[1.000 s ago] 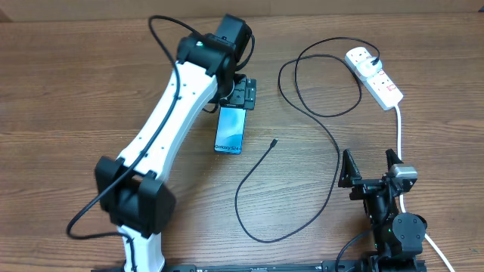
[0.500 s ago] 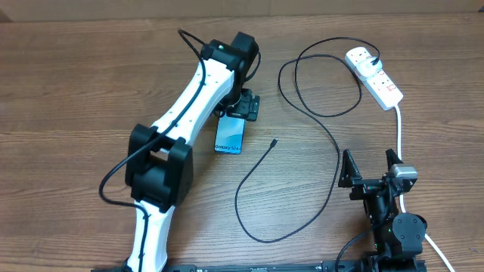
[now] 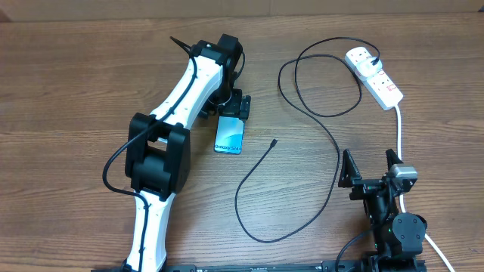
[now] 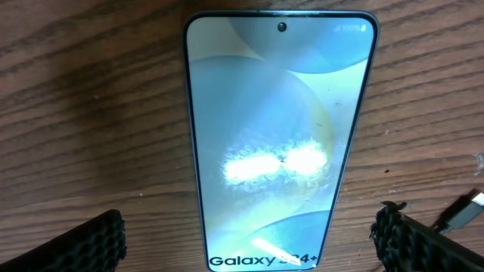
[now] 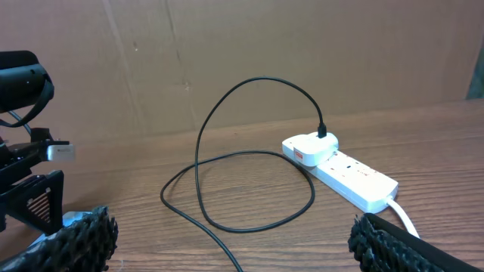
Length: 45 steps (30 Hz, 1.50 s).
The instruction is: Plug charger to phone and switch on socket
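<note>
The phone point(image 3: 230, 137) lies flat, screen up, near the table's middle; it fills the left wrist view point(image 4: 280, 143), with the "Galaxy S24+" text at its near end. My left gripper point(image 3: 233, 106) hovers over the phone's far end, open and empty, one finger on each side point(image 4: 253, 245). The charger is a black cable point(image 3: 333, 143) whose small tip point(image 3: 272, 141) lies free just right of the phone point(image 4: 465, 211). Its white plug point(image 3: 361, 57) sits in the socket point(image 3: 382, 85), a white power strip point(image 5: 352, 172). My right gripper point(image 3: 370, 170) is open and empty point(image 5: 234, 245).
The cable makes a wide loop point(image 3: 261, 219) in front of the phone and another point(image 5: 249, 151) beside the power strip. The strip's thick white cord point(image 3: 399, 132) runs down past the right arm. A cardboard wall point(image 5: 265, 45) stands behind the table.
The left arm has lowered its gripper over the phone's far end. The phone, cable and right arm have not moved.
</note>
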Tool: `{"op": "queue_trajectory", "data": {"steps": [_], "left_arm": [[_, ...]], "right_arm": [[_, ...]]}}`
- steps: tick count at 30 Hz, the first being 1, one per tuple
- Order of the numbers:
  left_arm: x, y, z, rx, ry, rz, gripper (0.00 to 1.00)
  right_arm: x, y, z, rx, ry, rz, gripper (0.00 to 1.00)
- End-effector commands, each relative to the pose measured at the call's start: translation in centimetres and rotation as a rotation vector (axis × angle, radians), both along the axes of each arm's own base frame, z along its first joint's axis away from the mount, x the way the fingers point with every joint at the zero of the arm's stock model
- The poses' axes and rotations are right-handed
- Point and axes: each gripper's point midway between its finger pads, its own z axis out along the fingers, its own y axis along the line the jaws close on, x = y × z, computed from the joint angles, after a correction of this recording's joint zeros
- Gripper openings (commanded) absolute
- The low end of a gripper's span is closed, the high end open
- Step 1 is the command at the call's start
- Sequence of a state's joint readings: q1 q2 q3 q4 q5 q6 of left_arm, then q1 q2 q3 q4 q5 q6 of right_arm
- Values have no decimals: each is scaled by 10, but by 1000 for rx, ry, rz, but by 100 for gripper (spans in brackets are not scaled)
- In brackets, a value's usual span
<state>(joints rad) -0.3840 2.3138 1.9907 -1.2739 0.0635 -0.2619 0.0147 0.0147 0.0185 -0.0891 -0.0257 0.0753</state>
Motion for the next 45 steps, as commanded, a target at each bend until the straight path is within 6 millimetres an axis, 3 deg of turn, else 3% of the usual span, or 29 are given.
{"op": "queue_trajectory", "data": {"steps": [1,14,25,36,45], "left_arm": [[3,-4,-3,36,-20,-16,100],[-2,-6,-21,44,-15,25,100],[-1,-7,-24,45,-21,33,100],[-5,-6,-49,41,-27,31,100],[-7,-11,-50,42,-29,17,100]], "right_arm": [[0,1,-2,4,-3,6,100],[0,1,-2,4,-3,6,100],[0,1,-2,4,-3,6,100],[0,1,-2,4,-3,6,100],[0,1,-2,4,-3,6,100]]}}
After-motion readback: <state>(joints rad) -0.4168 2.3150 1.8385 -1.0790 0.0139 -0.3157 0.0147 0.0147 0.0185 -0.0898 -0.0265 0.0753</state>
